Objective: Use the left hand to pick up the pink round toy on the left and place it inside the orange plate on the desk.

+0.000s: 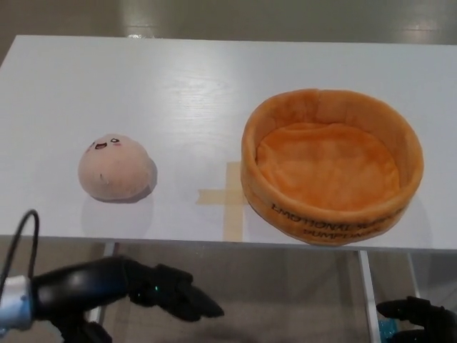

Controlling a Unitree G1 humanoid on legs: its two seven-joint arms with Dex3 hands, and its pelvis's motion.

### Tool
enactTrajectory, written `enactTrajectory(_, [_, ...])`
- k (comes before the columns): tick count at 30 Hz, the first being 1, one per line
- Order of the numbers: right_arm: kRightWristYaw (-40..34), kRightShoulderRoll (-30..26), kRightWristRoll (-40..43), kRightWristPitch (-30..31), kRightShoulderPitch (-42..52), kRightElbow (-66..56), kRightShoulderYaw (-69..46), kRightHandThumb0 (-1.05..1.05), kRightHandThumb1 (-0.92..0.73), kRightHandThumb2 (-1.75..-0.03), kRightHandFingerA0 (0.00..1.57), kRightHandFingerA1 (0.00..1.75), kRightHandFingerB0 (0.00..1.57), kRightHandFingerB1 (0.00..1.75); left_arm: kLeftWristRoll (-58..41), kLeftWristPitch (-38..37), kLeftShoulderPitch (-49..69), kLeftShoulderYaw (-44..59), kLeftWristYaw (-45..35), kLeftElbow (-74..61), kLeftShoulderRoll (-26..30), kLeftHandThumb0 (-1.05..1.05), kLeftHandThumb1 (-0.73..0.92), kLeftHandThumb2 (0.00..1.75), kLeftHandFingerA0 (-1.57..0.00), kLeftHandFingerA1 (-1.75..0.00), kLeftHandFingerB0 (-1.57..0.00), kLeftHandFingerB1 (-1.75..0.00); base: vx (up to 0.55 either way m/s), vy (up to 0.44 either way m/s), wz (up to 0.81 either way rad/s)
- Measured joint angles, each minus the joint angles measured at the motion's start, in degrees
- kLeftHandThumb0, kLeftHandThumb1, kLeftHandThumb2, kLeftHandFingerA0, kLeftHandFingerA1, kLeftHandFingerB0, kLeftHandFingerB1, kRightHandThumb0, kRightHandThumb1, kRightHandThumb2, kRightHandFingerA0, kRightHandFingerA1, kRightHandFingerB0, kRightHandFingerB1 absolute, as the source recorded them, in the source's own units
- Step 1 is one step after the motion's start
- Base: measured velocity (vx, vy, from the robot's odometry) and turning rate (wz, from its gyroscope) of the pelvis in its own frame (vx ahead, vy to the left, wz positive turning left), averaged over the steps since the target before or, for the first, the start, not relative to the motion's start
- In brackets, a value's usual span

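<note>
The pink round toy (113, 168), with a small smiling face, rests on the white desk (178, 93) at the left. To its right stands the orange plush plate (332, 164), a round basket with nothing in it. My left hand (153, 289) hangs below the desk's front edge, open, its fingers stretched out to the right, well short of the toy. Only part of my right hand (418, 318) shows at the bottom right corner, below the desk, and its fingers are too cut off to judge.
A cross of tan tape (228, 196) marks the desk between the toy and the plate. A black cable (18, 246) loops up from my left forearm. Desk legs and a grey floor show under the front edge.
</note>
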Motion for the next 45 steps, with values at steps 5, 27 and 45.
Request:
enactTrajectory(5, [-0.27,-0.06,-0.12,-0.08,0.0,0.29,0.11,-0.1,-0.63,-0.58,0.6,0.54,0.67,0.5,-4.24,0.91,-0.46,6.39,1.74,-6.26,-3.12,-0.3,0.46,0.58,-0.21,-0.35,-0.22,-0.31,0.0,0.0,0.0])
enactTrajectory(27, [-0.52,-0.13,-0.61,-0.36,-0.15,0.63,-0.01,-0.1,-0.63,-0.58,0.62,0.56,0.68,0.51,12.62,-5.02,-18.78,8.33,18.15,12.87,-6.53,-0.23,0.35,0.65,0.0,-0.11,-0.05,-0.29,0.0,0.0,0.0])
enactTrajectory(45, [-0.53,-0.13,-0.63,-0.36,-0.2,0.7,-0.14,-0.09,-0.64,-0.58,0.6,0.54,0.67,0.5,29.61,-6.02,-31.64,-2.47,33.56,37.28,-4.38,-0.3,0.38,0.53,0.0,-0.11,-0.09,-0.27,0.0,0.0,0.0])
